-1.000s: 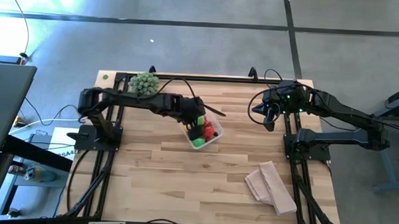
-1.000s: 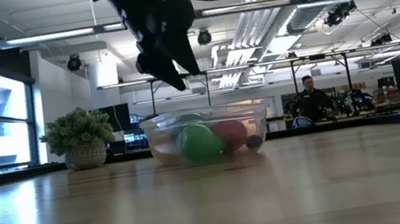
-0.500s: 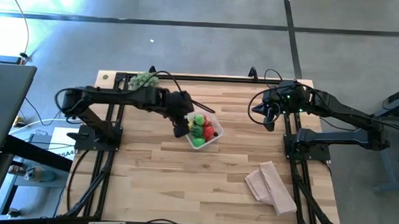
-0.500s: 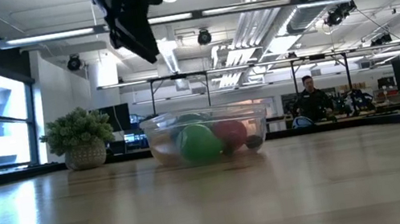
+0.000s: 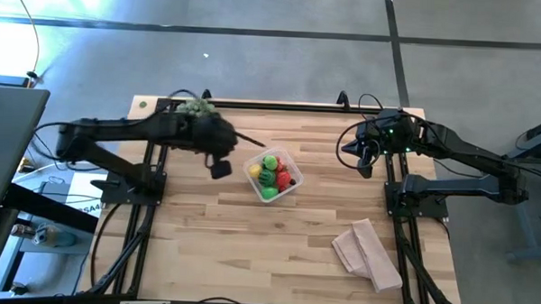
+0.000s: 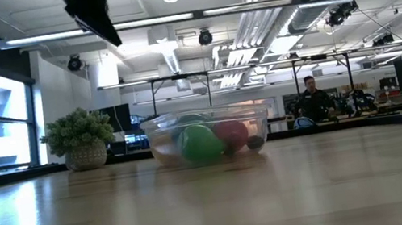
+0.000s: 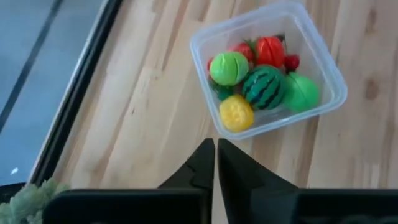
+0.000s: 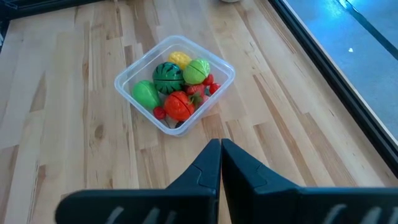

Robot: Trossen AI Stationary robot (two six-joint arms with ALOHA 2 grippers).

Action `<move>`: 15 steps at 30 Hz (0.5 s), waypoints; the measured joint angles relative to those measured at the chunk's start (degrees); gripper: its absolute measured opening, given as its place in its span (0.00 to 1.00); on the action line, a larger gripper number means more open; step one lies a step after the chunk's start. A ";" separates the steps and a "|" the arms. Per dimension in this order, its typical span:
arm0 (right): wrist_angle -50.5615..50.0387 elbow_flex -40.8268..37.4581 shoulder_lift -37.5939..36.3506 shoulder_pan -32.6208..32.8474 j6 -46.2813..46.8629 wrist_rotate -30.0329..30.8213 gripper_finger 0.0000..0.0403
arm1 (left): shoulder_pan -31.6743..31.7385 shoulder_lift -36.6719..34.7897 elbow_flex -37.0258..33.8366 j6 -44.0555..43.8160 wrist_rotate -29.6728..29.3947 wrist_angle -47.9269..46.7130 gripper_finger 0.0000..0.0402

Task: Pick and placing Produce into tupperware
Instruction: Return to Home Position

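Fruits and veggies (image 7: 264, 90) sit all together inside the tupperware (image 5: 251, 173), near the middle of the wooden table (image 5: 213, 249). I can see a stripy watermelon, a yellow one, a red one and some green ones (none lie loose on the wood, as far as I can see).

The left gripper (image 5: 220, 169) hangs just beside the tupperware, up off the table. Its two fingers are pressed together with nothing between them. I think it holds nothing because the job looks done and it only needs to go home.

The right gripper (image 5: 364, 167) waits well apart on the other side, pinched closed and empty too, so it is out of the way.
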 joint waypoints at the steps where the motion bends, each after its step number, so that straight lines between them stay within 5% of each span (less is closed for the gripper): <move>1: 0.00 0.00 0.01 0.01 0.00 0.00 0.01 | 0.00 -2.62 -2.03 -0.30 0.02 1.30 0.02; 15: 0.00 -0.01 0.02 0.02 0.00 0.01 0.01 | -0.01 -37.37 -26.29 3.49 11.14 29.53 0.04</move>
